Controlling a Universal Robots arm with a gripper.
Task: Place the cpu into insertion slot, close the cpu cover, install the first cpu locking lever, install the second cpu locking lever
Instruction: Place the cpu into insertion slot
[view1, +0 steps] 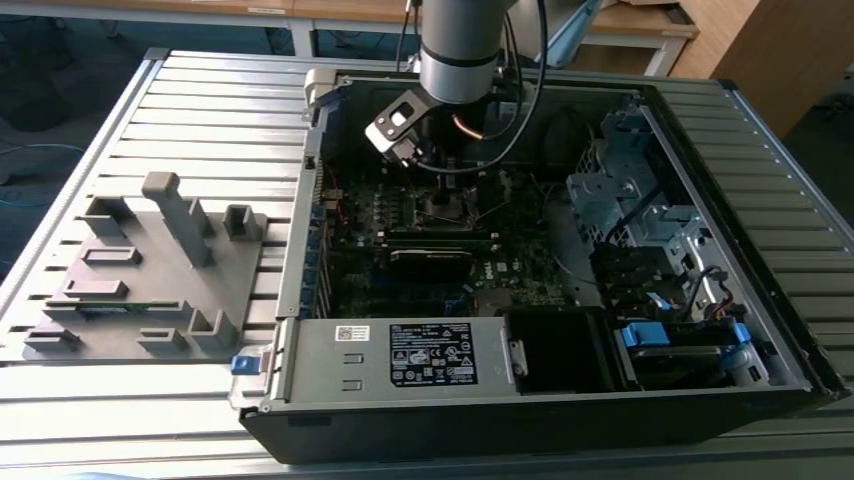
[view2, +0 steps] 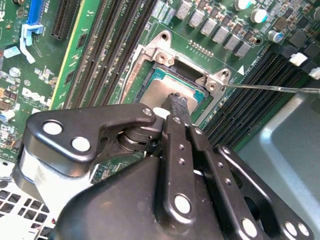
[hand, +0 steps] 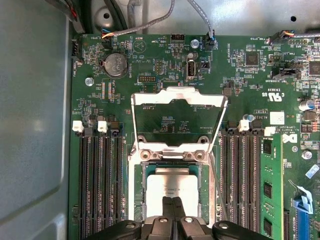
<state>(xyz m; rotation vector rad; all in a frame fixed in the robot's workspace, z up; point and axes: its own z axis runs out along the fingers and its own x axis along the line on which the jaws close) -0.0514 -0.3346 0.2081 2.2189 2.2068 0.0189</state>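
The cpu (hand: 172, 186) lies flat in the insertion slot (hand: 143, 190), its dull silver top facing up and seated square within the socket's rim. The claw (hand: 173, 201) is right over it. In both wrist views its two black fingers are pressed together with nothing between them, and their tips rest on the chip's metal top near one edge.

The cpu cover (hand: 155, 100) is not yet closed. It stands swung back on its hinge, and green circuit board shows through its large square window. A thin metal locking lever (view2: 270, 88) juts out from a corner of the socket frame, unlatched and angled away over the neighbouring memory slots (hand: 100, 185). Those long black slots flank the socket on both sides. A green memory stick (hand: 270, 190) stands in the outermost slot on one side, and a round coin battery (hand: 115, 64) sits on the board beyond the raised cover.

In the exterior view the arm (view1: 461, 40) comes in from twelve o'clock and reaches down into the open computer case (view1: 300, 300), which lies on the slatted metal surface (view1: 200, 110). A grey fixture block (view1: 147, 270) sits at the case's nine o'clock, just beside its wall. The labelled power supply box (view1: 400, 355) fills the case's six o'clock end.
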